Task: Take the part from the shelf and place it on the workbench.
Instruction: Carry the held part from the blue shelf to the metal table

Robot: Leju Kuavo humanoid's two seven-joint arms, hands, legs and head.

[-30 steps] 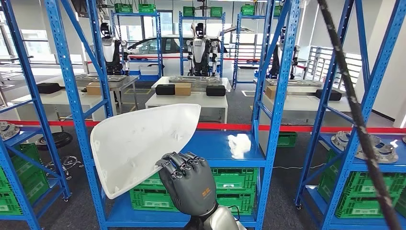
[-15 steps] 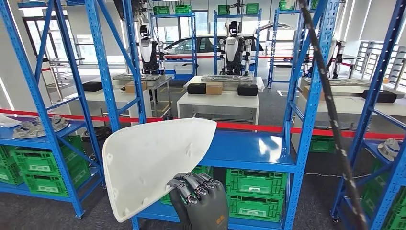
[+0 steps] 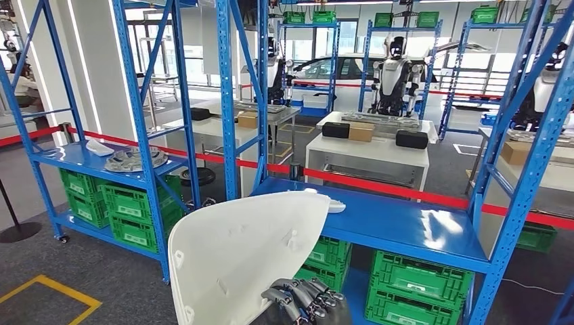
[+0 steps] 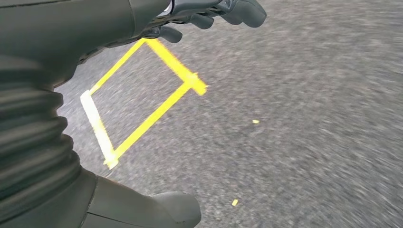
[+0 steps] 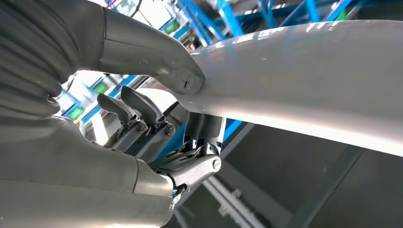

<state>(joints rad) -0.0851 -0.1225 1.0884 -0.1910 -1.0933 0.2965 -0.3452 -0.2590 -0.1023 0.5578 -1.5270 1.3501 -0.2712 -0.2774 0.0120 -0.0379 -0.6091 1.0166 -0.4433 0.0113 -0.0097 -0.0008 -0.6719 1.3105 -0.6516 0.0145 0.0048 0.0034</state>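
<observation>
Your right robot hand gripped the big white part by its edge, off the blue shelf, while the left robot hand hung open, so the part could have slipped and fallen.

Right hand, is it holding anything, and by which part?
The right hand holds the white part by its lower edge, thumb and fingers on opposite faces.

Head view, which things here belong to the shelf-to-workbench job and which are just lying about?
Job:
- large white curved plastic part, held by the right robot hand
- blue metal shelf
- white workbench

Lying about:
- green plastic crates
- grey round metal part
- humanoid robot
- red barrier tape
</observation>
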